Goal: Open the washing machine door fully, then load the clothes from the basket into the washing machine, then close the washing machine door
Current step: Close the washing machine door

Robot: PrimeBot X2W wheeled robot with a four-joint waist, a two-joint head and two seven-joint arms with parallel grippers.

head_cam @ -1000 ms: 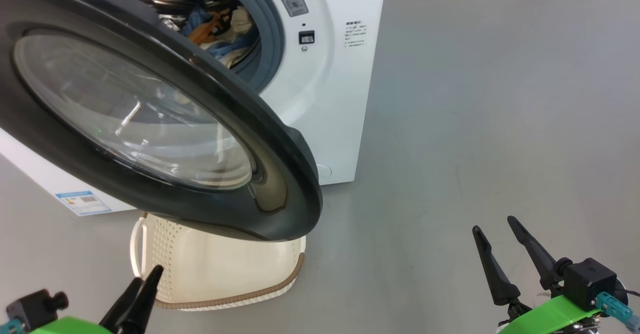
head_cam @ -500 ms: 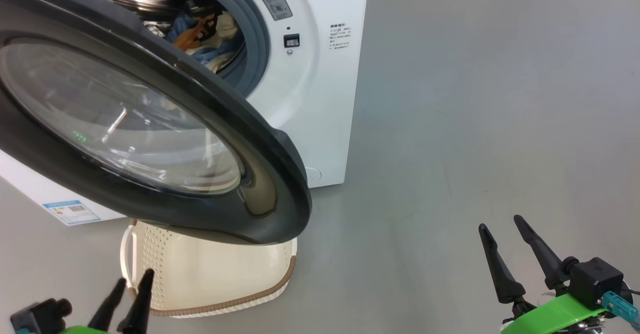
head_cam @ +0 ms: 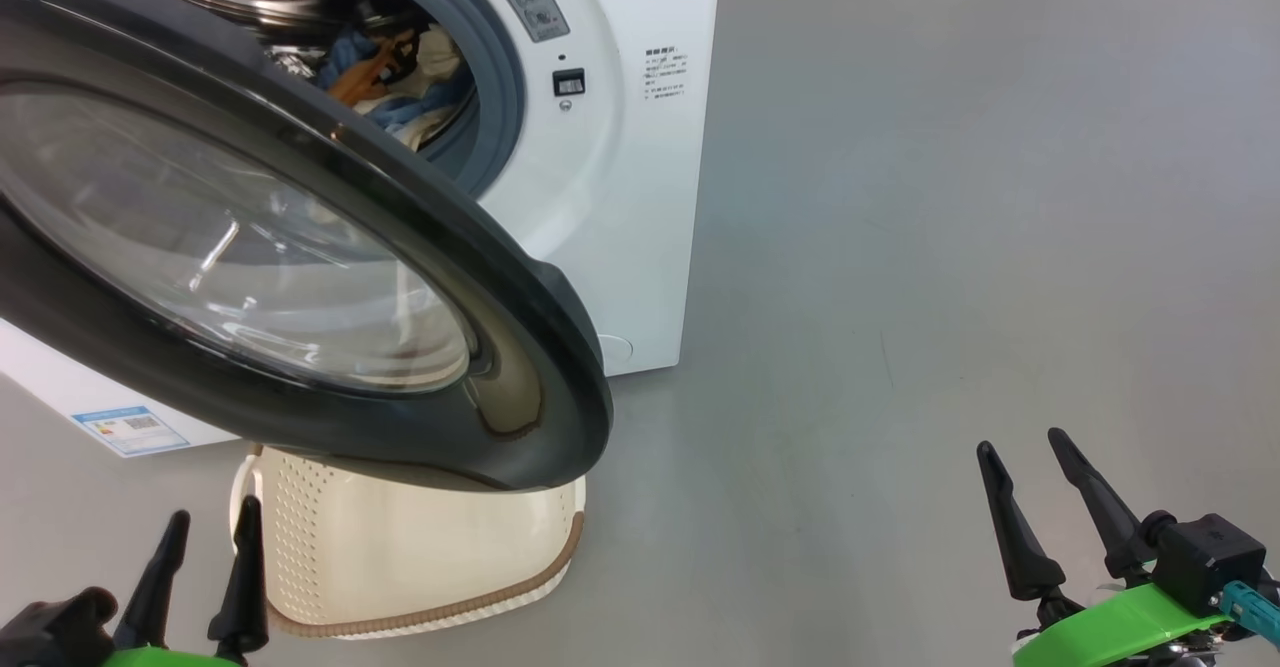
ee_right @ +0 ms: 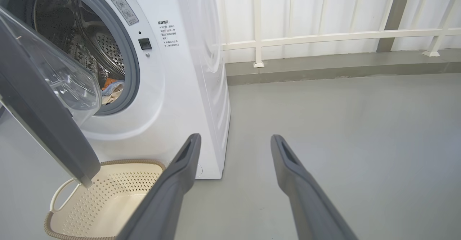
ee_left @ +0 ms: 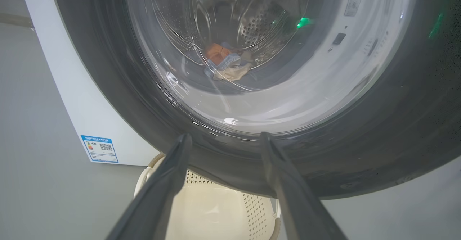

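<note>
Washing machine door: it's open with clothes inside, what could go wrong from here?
The clothes lie near the grey gasket, so closing the washing machine door might pinch fabric. The door's rim hangs just over the basket and could snag it. The open left jaws might scrape its rim.

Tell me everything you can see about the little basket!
The basket is cream-white plastic, dotted with small holes, with a brown woven-look rim and a white handle at its side. It sits upright on the grey floor before the washing machine, partly under the open washing machine door. The inside that shows is bare.
</note>
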